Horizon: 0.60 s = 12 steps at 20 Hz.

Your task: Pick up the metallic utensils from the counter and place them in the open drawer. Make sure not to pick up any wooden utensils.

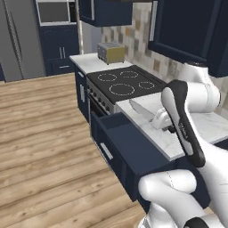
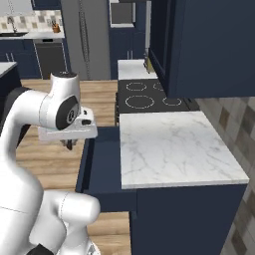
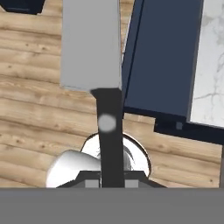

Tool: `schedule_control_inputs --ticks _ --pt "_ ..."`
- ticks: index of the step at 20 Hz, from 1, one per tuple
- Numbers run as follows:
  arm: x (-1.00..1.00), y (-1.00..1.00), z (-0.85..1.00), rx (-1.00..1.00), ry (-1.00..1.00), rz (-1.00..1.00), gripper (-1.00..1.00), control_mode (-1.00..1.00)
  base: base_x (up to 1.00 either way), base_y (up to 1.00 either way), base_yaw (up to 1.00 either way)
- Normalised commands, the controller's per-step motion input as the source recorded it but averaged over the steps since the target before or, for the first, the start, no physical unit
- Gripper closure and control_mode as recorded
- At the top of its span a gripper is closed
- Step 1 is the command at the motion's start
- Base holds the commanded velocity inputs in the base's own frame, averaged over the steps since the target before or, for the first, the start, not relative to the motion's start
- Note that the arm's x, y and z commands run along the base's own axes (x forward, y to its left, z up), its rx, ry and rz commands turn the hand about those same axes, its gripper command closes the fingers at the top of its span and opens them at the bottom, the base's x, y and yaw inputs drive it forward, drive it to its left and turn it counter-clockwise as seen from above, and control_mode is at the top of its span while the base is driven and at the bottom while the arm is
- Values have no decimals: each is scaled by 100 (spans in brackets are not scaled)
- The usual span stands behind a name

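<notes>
The jaws pinch the kitchen knife [image 3: 97,65] by its black handle, blade pointing away from the hand. The open drawer [image 3: 162,61] lies just beside the blade, so the knife hangs over floor, its length roughly parallel to the drawer's front panel.

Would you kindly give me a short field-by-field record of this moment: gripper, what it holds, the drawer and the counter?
gripper: gripper shut on the black handle of the kitchen knife
knife position: blade points away from the hand, over the wood floor just beside the drawer's front edge
open drawer: open drawer pulled out, navy inside, nothing seen in it
counter: white marble counter, no utensils visible on it in the right base view
nearby: stovetop next to the counter
</notes>
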Motion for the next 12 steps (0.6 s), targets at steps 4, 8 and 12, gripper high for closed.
schedule_control_inputs --ticks 4,8,12 --pt "100 41 -52 -2 22 -10 100 -100 0 0 0" --pt "86 0 -92 -2 -6 -9 100 -100 0 0 0" --pt "69 11 -81 -6 -16 -8 100 -100 0 0 0"
